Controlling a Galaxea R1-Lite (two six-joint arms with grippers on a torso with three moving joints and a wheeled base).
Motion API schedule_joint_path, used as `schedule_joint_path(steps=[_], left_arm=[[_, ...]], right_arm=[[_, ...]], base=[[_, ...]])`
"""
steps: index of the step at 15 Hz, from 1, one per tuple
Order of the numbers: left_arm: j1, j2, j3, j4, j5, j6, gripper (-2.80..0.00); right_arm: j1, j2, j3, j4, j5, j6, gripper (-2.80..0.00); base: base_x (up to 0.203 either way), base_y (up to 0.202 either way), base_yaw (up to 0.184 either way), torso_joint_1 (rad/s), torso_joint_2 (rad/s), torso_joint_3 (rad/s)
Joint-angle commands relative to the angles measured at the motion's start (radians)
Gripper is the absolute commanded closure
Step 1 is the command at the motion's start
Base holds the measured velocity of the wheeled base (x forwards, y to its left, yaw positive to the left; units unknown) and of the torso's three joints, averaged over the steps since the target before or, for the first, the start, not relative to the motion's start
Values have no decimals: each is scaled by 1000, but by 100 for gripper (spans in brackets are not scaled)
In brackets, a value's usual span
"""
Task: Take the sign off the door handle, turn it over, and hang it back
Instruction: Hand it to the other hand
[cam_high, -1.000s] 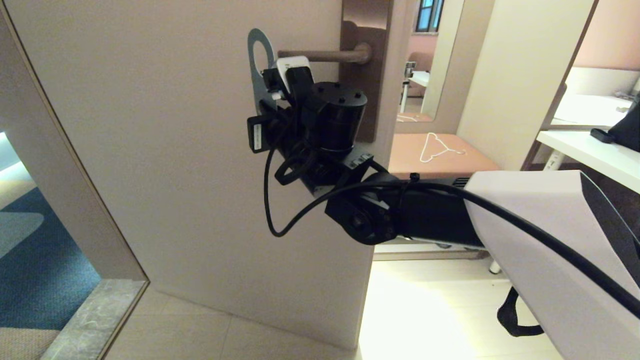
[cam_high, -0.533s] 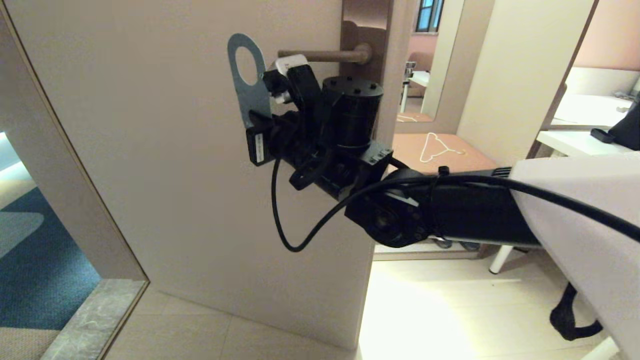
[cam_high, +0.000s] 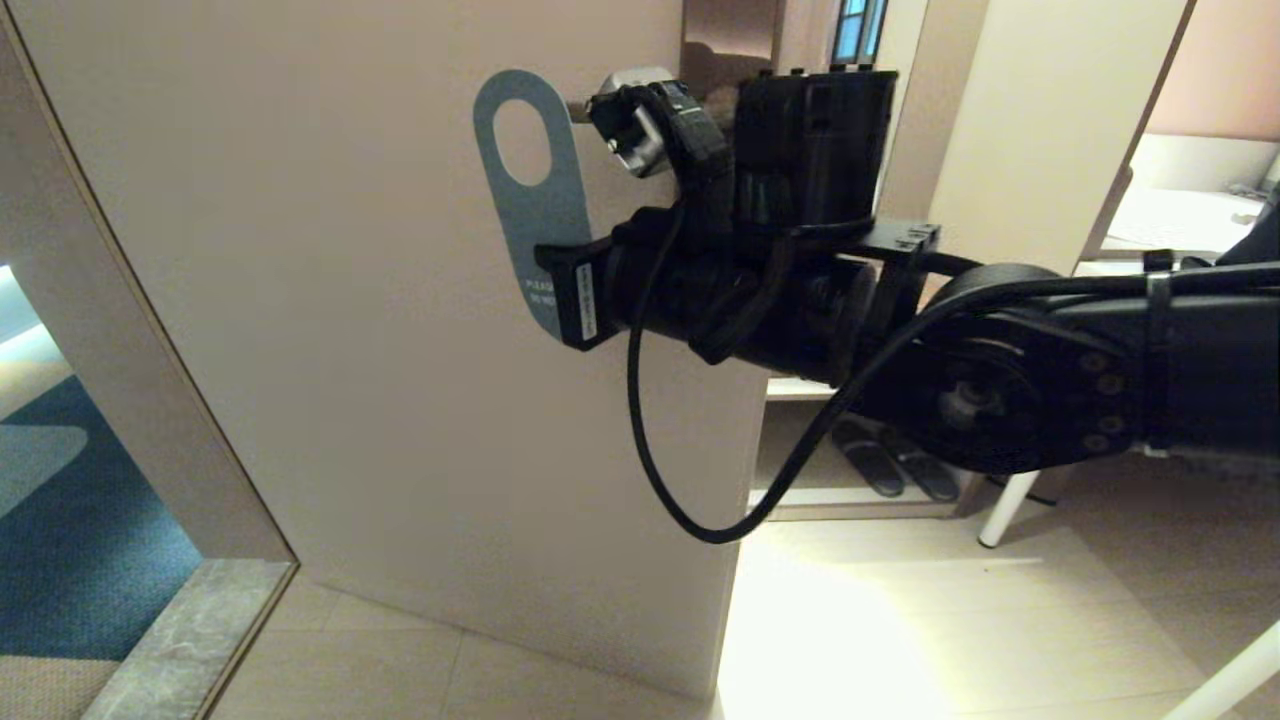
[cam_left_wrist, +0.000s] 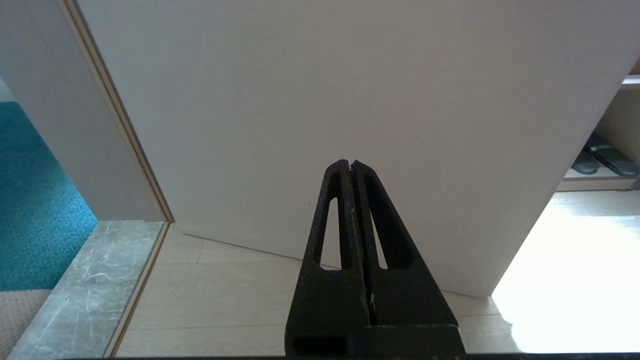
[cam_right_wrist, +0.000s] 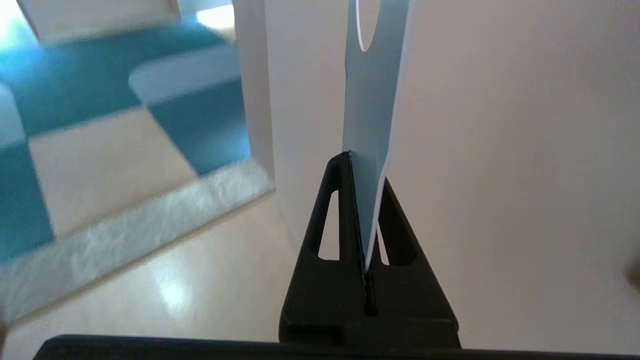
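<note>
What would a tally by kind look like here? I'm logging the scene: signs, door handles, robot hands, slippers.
sign: 1, pinched in the right hand
door handle: 1, mostly hidden behind the right arm
Hands: 2, the right hand and the left hand, which is shut on nothing
slippers: 2, on the low shelf past the door
Total: 6

Legible text, one item:

- The sign (cam_high: 535, 215), slate-blue face, head view: small white lettering near its lower end, partly covered by the right gripper (cam_high: 575, 295). The first line begins "PLEA", the second reads roughly "DO NOT"; the rest is hidden.
- White label on the gripper's black body (cam_high: 585, 295): print too small to read.
</note>
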Motion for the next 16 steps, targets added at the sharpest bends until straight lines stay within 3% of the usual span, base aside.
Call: schedule_joint_path(steps=[1,8,13,16], left_arm=[[0,0,0,0,0,-1,0],[0,0,0,0,0,-1,0],[0,0,0,0,0,-1,0],[0,0,0,0,0,-1,0]], right_arm=[[1,-64,29,23,-1,-14,0],[19,-168,222,25,18,-43,0],[8,-232,318,26,174,-35,0],[-5,-262,369,23,240,25,0]], base=[[0,0,0,0,0,0],[0,0,0,0,0,0],[0,0,0,0,0,0],[0,0,0,0,0,0]])
